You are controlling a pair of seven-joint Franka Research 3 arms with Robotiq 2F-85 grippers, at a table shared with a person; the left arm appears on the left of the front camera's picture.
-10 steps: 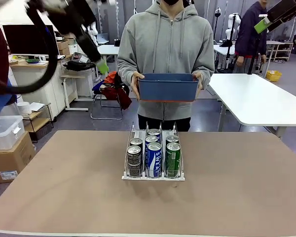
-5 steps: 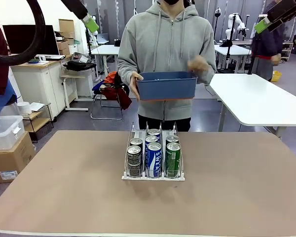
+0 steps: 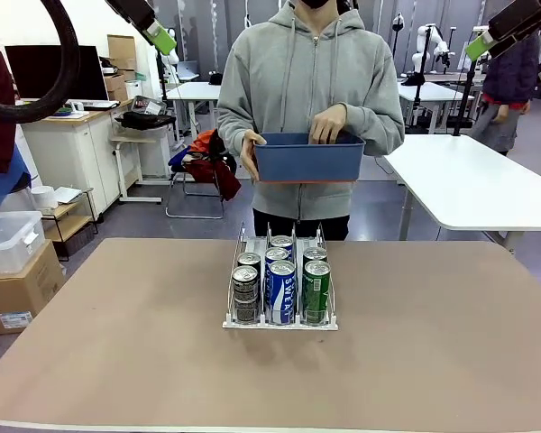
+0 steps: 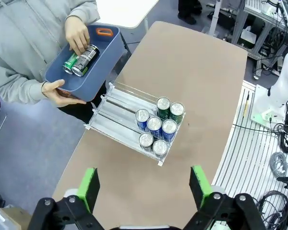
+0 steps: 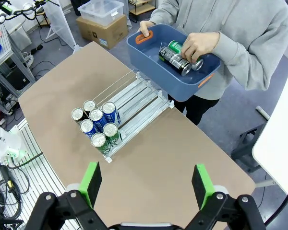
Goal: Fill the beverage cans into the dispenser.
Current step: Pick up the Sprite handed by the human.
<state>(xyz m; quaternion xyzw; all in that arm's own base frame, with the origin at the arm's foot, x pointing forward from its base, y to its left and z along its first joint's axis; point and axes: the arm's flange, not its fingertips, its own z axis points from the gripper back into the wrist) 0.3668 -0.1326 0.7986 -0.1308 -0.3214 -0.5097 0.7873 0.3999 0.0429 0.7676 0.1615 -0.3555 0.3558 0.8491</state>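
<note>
Dispenser [image 4: 114, 115]: a clear rack with thin upright dividers and a white base, standing mid-way across the matte brown table top [image 3: 117, 343]. Seven beverage cans [image 3: 281, 290] stand at its robot-side end, by lane: two dark grey, three blue with white lettering, two green. All are slim cylinders with silver tops. Behind them the lane floors show as pale rails.

The person at the far side holds a blue rectangular plastic tub [image 3: 307, 161] with rounded corners. One hand [image 3: 250, 149] grips its end. The other hand [image 5: 194, 45] is inside, apparently on a dark grey can [image 5: 175, 61] lying beside a green can [image 5: 174, 46].

Left gripper [image 4: 144, 186] and right gripper [image 5: 146, 184]: both well above the table, green-padded fingers spread wide.
</note>
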